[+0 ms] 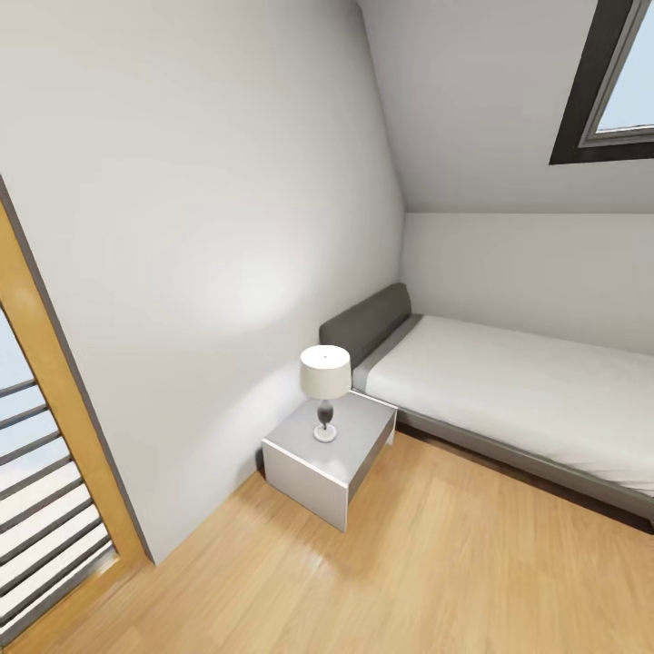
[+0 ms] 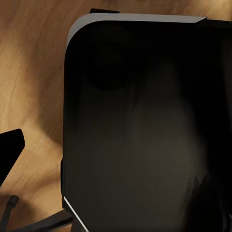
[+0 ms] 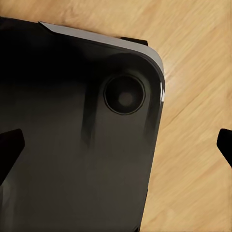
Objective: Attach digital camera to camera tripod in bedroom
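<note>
Beside the bed, head view: bedroom corner, no task items in sight.
Landmark: nightstand [image 1: 329, 459], white/grey box, on wood floor [image 1: 436, 572], against the near wall [image 1: 200, 254].
Lamp: table lamp [image 1: 325, 389], white drum shade, dark stem, round white base; stands upright on nightstand top, toward its back half.
Bed: grey bed [image 1: 518, 400], just right of nightstand, touching or nearly so; dark grey headboard [image 1: 363, 325] behind and above nightstand; white mattress runs away to the right.
Window: skylight [image 1: 613, 82], dark frame, in sloped ceiling, well above and right of nightstand.
Door side: wood frame [image 1: 64, 400] w/ horizontal slats [image 1: 41, 527], left of nightstand, past the wall's end.
Writing/brands: none legible anywhere.
Camera + tripod: can't place them from these views.
L wrist view: large black rounded panel [image 2: 145, 130], robot's own body by the look, w/ pale edge strip, over wood floor. One dark fingertip [image 2: 9, 154] at frame edge; other finger unseen. L gripper: spread can't be told.
Thin dark bars [image 2: 34, 222]: by the panel's corner, too dim to ID.
R wrist view: same sort of black panel [image 3: 63, 154], round recessed disc [image 3: 124, 95] near its corner, floor beyond.
R gripper [image 3: 118, 150]: two dark fingertips [image 3: 9, 150] at opposite frame edges, wide apart, nothing between them.
</note>
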You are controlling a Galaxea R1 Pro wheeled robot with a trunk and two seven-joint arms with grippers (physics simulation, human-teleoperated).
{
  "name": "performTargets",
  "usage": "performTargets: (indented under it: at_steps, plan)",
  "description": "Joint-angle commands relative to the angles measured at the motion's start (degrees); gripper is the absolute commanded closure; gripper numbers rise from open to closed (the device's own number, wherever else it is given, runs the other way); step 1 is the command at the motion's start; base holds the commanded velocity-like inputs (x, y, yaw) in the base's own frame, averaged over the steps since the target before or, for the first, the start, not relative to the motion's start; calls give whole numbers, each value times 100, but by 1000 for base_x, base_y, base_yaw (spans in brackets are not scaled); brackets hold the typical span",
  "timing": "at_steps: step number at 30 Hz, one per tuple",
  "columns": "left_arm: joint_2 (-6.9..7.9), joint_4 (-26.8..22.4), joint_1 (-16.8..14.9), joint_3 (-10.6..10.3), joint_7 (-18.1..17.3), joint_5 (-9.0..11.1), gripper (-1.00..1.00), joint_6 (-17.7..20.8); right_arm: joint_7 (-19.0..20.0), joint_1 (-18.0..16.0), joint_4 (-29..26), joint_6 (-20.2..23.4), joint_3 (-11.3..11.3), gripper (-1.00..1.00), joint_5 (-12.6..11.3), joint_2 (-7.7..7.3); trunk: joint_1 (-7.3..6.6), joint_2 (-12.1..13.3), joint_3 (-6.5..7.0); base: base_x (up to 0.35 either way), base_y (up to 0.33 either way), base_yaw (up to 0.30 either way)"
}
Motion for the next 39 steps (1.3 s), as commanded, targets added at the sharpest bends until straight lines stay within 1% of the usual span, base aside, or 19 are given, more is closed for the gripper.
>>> performTargets:
  at_steps: [1, 21, 25, 28, 29, 33, 34, 37, 38, 39]
  plan:
    - [-1, -7, 1, 12, 0, 39, -100, -10, -1, -3, 4, -15, 26, -100, 33, -2, 0, -3, -5, 0, -5, 0]
    - [5, -8, 1, 10, 12, 49, -100, -11, -4, -3, 4, -17, 20, -100, 33, -3, 0, -3, -5, 0, -1, 0]
    - [16, -16, 1, 72, 15, 174, -100, -13, -5, -3, -9, -9, 1, -100, 37, -5, 0, -3, -5, 0, 0, 0]
    - [39, -170, 1, 178, 40, 385, -100, -10, -41, -11, -175, 18, -10, -100, 48, -9, 0, -3, -5, 0, 0, 0]
    - [57, -386, 1, 208, 53, 471, -100, 19, -83, -34, -428, 53, -13, -100, 47, -9, 0, -3, -5, 0, 0, 0]
    - [87, -1099, -1, 243, 100, 572, -100, 167, -277, -168, -1247, 253, -42, -100, 25, -5, 0, -3, -5, 0, 0, 0]
    - [98, -1531, -10, 254, 139, 602, -100, 381, -482, -280, -1708, 469, -57, -100, 9, -1, 0, -3, -5, 0, 0, 0]
    - [117, -2203, -29, 264, 203, 627, -100, 970, -862, -528, -2306, 894, -74, -100, -28, 16, 0, -3, -5, 0, 0, 0]
    - [125, -2629, -46, 270, 247, 640, -100, 1499, -1084, -766, -2574, 1138, -90, -100, -66, 40, 0, -3, -5, 0, 0, 0]
    - [126, -2827, -72, 273, 264, 647, -100, 1768, -1168, -905, -2666, 1230, -99, -100, -91, 49, 0, -3, -5, 0, 0, 0]
